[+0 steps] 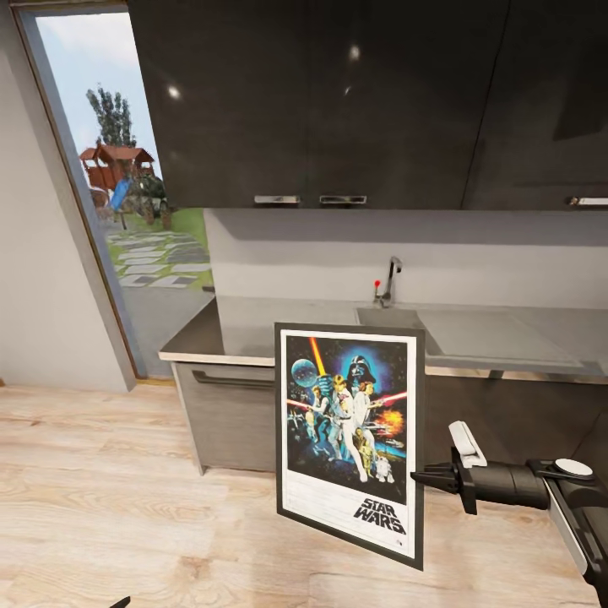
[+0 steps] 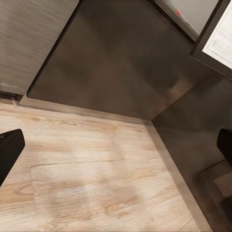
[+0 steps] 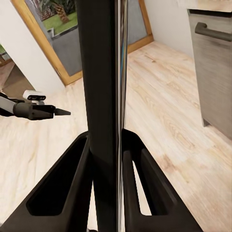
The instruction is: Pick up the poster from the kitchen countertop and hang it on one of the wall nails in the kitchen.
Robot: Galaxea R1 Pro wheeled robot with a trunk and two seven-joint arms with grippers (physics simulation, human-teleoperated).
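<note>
The Star Wars poster (image 1: 350,422) hangs upright in the air in front of the kitchen countertop (image 1: 279,325), slightly tilted, its lower edge above the floor. My right gripper (image 1: 420,478) is shut on the poster's right edge, about two thirds of the way down. In the right wrist view the poster (image 3: 104,72) stands edge-on between the two fingers (image 3: 72,174). My left gripper (image 2: 116,147) is open and empty, low over the wooden floor beside the cabinets; a corner of the poster (image 2: 220,38) shows beyond it. The wall nail is out of view.
The countertop carries a sink (image 1: 498,333) and a chrome tap (image 1: 391,279). Dark upper cabinets (image 1: 338,101) hang above, dark cabinet fronts (image 1: 228,414) stand below. A glass door (image 1: 127,211) to the garden is at the left. Wooden floor (image 1: 101,507) spreads around me.
</note>
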